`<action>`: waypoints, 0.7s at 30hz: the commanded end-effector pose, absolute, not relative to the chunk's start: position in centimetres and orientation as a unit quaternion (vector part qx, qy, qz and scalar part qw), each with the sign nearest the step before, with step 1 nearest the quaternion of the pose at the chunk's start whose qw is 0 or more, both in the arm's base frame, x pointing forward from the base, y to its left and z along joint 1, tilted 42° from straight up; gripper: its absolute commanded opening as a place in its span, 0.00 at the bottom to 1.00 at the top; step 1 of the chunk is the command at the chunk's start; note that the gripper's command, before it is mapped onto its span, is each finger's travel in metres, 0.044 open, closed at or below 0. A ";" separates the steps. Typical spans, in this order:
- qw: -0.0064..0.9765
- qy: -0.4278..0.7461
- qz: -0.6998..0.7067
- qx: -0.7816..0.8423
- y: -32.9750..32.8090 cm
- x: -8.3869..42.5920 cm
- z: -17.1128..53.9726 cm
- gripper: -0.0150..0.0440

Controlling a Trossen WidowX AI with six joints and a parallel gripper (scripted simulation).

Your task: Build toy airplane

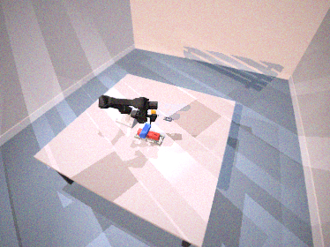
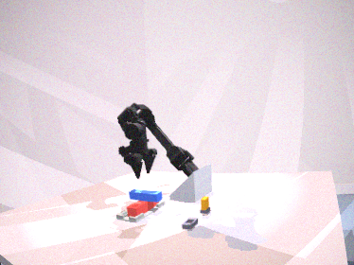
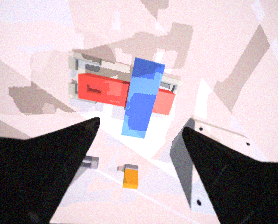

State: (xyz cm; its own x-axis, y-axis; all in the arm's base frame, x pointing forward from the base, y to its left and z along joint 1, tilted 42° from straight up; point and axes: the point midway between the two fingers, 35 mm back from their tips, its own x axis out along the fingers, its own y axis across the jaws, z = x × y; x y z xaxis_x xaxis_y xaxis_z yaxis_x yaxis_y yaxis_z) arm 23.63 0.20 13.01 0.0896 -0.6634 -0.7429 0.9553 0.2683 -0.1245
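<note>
Above the cradle [image 1: 161, 141] [image 2: 124, 217] [image 3: 73, 61], our gripper [image 1: 152, 120] [image 2: 143, 175] [image 3: 142, 125] hangs wide open and empty; the red fuselage [image 1: 153, 136] [image 2: 138, 209] [image 3: 107, 90] lies in it, with the blue wing [image 1: 145, 130] [image 2: 146, 195] [image 3: 142, 100] across the fuselage and the orange tail fin [image 1: 153, 112] [image 2: 204, 203] [image 3: 130, 178] apart.

Black jointed arm [image 1: 125, 101] [image 2: 163, 137] with tapered, pointed fingers [image 2: 137, 169]
</note>
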 end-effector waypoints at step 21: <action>0.666 0.648 -0.182 -0.322 0.1 23.7 12.9 1.00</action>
